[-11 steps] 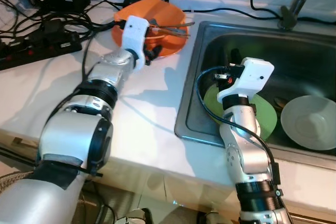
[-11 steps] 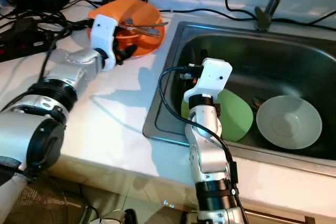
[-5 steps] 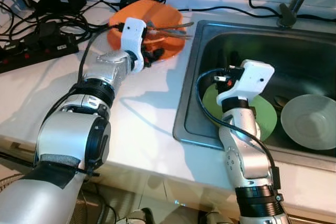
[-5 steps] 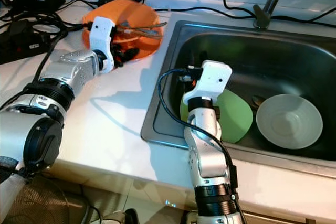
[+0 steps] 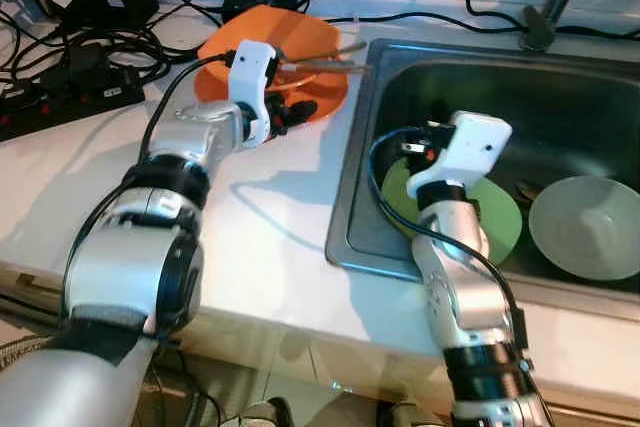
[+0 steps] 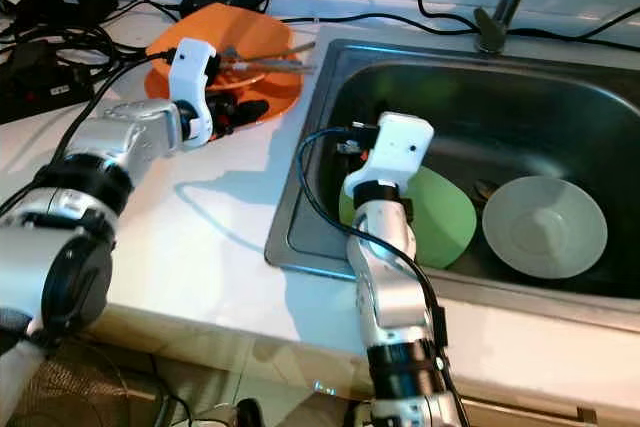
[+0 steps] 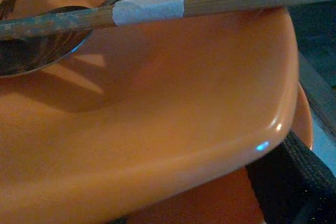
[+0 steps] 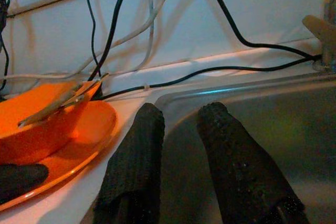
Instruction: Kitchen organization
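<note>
Orange and glossy, the bowl (image 5: 300, 47) sits on a matching orange plate (image 5: 318, 107) at the back of the white counter (image 5: 270, 197), just left of the sink (image 5: 560, 117). Its rim is rounded and catches a small highlight in the left wrist view. Across the top of the bowl lie wooden chopsticks (image 7: 220, 1), one with a strip of pale tape, and a metal spoon (image 7: 37, 56) whose bowl end rests inside.

The left hand (image 5: 290, 112) is at the near edge of the orange dishes, its black fingers reaching over the plate's rim; one finger (image 7: 289, 182) shows dark beside the plate under the bowl's edge. I cannot tell how far this hand is open or whether it grips anything.

The right hand (image 8: 181, 156) is raised over the left end of the steel sink, its two black fingers apart with a gap between them and holding nothing. Below that arm, in the sink, lies a green plate (image 5: 500, 217), with a pale grey-green bowl (image 5: 585, 227) just beside it to the right. Black cables (image 5: 90, 42) and a power strip (image 5: 60, 107) crowd the far left of the counter.
</note>
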`<state>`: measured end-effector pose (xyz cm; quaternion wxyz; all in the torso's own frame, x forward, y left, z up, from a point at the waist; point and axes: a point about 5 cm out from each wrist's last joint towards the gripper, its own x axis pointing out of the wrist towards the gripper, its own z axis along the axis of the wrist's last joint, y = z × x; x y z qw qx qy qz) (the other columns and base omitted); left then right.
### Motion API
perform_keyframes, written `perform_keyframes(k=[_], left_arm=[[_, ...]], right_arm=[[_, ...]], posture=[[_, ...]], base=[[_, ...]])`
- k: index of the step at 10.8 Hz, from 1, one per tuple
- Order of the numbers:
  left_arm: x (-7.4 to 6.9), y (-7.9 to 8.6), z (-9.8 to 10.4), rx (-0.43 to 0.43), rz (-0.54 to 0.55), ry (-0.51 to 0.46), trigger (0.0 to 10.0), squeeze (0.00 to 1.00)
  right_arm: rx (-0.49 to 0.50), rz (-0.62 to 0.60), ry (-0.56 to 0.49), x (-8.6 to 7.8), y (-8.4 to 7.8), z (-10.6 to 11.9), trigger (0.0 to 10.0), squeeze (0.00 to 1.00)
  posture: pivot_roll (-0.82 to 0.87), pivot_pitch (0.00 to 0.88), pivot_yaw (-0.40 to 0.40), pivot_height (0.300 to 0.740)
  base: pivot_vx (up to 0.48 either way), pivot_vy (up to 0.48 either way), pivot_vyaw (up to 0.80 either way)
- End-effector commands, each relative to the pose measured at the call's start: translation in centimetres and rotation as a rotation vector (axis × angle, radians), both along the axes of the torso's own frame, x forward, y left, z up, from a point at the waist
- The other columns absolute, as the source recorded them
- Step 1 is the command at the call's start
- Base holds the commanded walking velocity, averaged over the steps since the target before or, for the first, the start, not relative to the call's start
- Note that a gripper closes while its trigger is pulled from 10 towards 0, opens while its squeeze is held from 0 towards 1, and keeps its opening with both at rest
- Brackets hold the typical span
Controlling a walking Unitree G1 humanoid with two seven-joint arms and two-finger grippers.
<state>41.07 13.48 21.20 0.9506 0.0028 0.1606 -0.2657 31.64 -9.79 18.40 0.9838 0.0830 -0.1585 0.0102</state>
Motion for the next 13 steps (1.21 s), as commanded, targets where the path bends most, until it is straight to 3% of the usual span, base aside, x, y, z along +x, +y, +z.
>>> perform_keyframes(k=[1,6,9,10,13], left_arm=[[-1.0,0.7,-3.2,0.028,0.006,0.143,10.0,0.00],[-4.2,2.6,-2.9,0.026,0.012,0.137,10.0,0.00],[-7.5,3.1,-2.0,0.023,0.029,0.137,10.0,0.00],[-9.3,2.9,-2.0,0.018,0.025,0.151,10.0,0.00],[-12.1,3.2,-1.3,0.007,0.042,0.175,10.0,0.00]], right_arm=[[-0.013,-0.043,0.089,0.2,-1.5,-2.5,10.0,0.00],[-0.014,-0.021,0.063,2.1,-1.2,-1.7,10.0,0.00],[-0.023,-0.022,0.050,3.0,-1.7,-1.3,10.0,0.00],[-0.025,-0.020,0.045,3.4,-1.8,-1.2,10.0,0.00],[-0.030,-0.021,0.036,4.1,-2.2,-0.8,10.0,0.00]], posture=[[0.03,0.166,0.113,0.740],[0.10,0.112,0.087,0.740],[0.13,0.106,0.067,0.740],[0.15,0.106,0.054,0.740],[0.17,0.109,0.034,0.740]], base=[[0.000,0.000,0.00],[0.000,0.000,0.00],[0.000,0.000,0.00],[0.000,0.000,0.00],[0.000,0.000,0.00]])
